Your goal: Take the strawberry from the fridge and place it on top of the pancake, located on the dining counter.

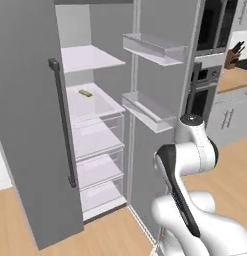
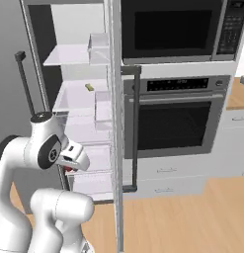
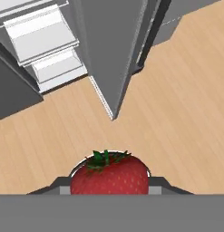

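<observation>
A deep-red strawberry [image 3: 109,174] with green leaves sits between my gripper's [image 3: 109,189] two dark fingertips, low in the hand view, so the gripper is shut on it. From the right base, a speck of the strawberry [image 2: 68,169] peeks out under the white hand, which hangs in front of the fridge's lower drawers. The grey fridge [image 1: 92,107] stands with only its right door open, showing white shelves and clear drawers. Below the hand lies the wooden floor [image 3: 177,113], beside the open door's bottom corner. The pancake and the dining counter are out of view.
A small yellow-green bar [image 1: 85,93] lies on a middle fridge shelf. The right fridge door [image 2: 115,123] juts toward me, with door bins [image 1: 152,48] on its inside. Right of it are a wall oven [image 2: 178,118] and microwave [image 2: 168,29]. A knife block [image 1: 234,55] stands on a side counter.
</observation>
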Available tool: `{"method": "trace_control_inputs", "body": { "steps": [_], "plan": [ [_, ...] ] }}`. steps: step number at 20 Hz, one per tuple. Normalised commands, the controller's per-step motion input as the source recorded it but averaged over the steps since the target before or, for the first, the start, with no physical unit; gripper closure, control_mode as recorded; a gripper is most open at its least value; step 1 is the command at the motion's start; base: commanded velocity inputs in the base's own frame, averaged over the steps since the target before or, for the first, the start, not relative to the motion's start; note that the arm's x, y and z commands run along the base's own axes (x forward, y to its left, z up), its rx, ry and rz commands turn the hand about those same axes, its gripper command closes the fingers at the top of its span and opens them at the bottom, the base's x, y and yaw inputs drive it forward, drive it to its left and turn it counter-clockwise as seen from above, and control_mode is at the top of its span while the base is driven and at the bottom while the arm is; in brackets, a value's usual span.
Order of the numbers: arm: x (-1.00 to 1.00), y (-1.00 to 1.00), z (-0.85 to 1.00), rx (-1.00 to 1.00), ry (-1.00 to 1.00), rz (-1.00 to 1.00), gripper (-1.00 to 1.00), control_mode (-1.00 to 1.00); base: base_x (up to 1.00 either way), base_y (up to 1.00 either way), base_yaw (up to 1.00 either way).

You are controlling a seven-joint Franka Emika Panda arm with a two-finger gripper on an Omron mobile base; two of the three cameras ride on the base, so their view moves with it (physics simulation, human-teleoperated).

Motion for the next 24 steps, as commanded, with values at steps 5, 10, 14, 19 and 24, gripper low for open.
{"method": "trace_control_inputs", "body": {
  "steps": [5, 10, 14, 19, 24],
  "plan": [
    [0.00, 0.00, 0.00, 0.00, 0.00, 0.00, 1.00, 1.00, -0.49, -0.35, -0.70],
    [0.00, 0.00, 0.00, 0.00, 0.00, 0.00, 1.00, 1.00, -0.07, -0.56, -0.75],
    [0.00, 0.00, 0.00, 0.00, 0.00, 0.00, 1.00, 1.00, 0.00, -0.73, -0.76],
    [0.00, 0.00, 0.00, 0.00, 0.00, 0.00, 1.00, 1.00, 0.00, -0.98, -0.70],
    [0.00, 0.00, 0.00, 0.00, 0.00, 0.00, 1.00, 1.00, 0.03, -1.00, -0.37]
  ]
}}
